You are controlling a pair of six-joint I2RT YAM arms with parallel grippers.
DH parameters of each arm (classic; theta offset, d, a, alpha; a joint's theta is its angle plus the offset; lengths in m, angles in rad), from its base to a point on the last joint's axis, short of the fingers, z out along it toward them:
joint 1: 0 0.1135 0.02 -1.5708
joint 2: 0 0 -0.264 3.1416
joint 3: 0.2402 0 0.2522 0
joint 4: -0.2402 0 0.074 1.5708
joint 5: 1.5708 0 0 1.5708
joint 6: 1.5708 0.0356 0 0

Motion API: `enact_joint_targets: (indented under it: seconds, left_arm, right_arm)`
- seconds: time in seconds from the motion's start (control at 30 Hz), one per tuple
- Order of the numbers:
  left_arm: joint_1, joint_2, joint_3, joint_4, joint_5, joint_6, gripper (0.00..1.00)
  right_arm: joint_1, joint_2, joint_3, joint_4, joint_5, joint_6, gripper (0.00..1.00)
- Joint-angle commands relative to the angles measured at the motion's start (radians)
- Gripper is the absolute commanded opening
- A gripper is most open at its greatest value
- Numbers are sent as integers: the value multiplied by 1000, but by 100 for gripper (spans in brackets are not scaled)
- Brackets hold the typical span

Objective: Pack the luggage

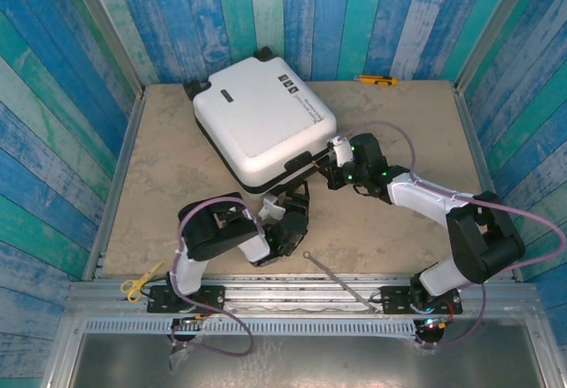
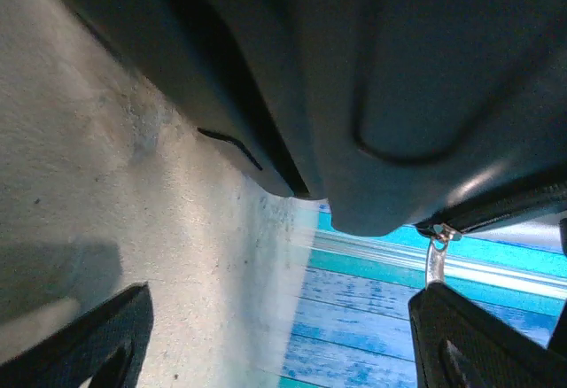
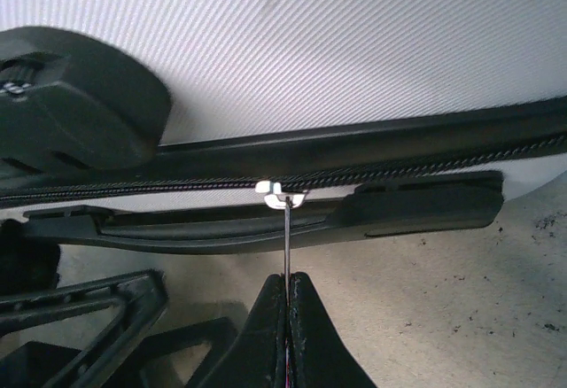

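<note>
Large white hard-shell suitcase (image 1: 261,122) lies shut toward the back edge of the beige table (image 1: 177,184); judged rigid, bulky, slick-shelled, best worked by its thin metal zipper pull (image 3: 286,237), on which the right gripper (image 3: 288,286) is clamped; left gripper (image 2: 283,326) has its jaws apart, empty, at the suitcase's near corner

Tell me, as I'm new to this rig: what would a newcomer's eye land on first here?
The big white suitcase, lying closed toward the table's far side, comes first. At its near edge the right gripper is shut on the thin metal zipper pull, while the left gripper stands open at the case's near corner.
</note>
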Motion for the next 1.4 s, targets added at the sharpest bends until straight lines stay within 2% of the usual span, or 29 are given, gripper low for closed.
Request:
enact_joint_targets:
  seconds: [0.0, 0.1, 0.17, 0.33, 0.47, 0.63, 0.7, 0.77, 0.8, 0.97, 1.1, 1.23, 1.27, 1.3, 1.37]
  left_arm:
    - [33, 61, 57, 172, 11, 24, 79]
    - [62, 60, 78, 113, -25, 9, 79]
    - [83, 83, 101, 130, -30, 3, 78]
    - [108, 208, 221, 346, 41, 30, 64]
    - [112, 242, 251, 383, 84, 40, 50]
    - [155, 245, 158, 441, 85, 19, 24]
    - [206, 249, 113, 489, 100, 19, 15]
    - [230, 251, 67, 526, 119, 18, 2]
    - [242, 247, 37, 535, 128, 8, 0]
    - [285, 174, -138, 536, 145, 7, 0]
    - [326, 113, -251, 537, 176, 27, 0]
    - [358, 63, -291, 538, 280, 76, 0]
    - [362, 44, -289, 539, 326, 109, 5]
    - [362, 27, -284, 534, 367, 134, 19]
    - [358, -15, -269, 530, 468, 199, 54]
  right_arm:
    - [0, 5, 9, -40, 2, 4, 0]
    - [1, 17, 9, -34, -4, 5, 0]
    - [0, 29, 7, -24, -11, 12, 0]
    - [3, 41, 1, -19, -15, 16, 0]
    - [3, 26, -8, -24, -5, 12, 0]
    - [3, 28, -10, -24, -6, 6, 0]
    - [3, 46, 2, -36, -15, -12, 0]
    - [4, 65, 25, -70, -13, -44, 0]
    - [3, 75, 39, -87, -6, -63, 0]
    - [-4, 109, 95, -174, 63, -160, 0]
    - [-27, 122, 99, -171, 61, -150, 0]
    - [-26, 125, 91, -148, 44, -131, 0]
    - [-27, 126, 86, -137, 34, -123, 0]
    - [-27, 126, 82, -128, 27, -119, 0]
    - [-25, 124, 78, -119, 20, -110, 0]
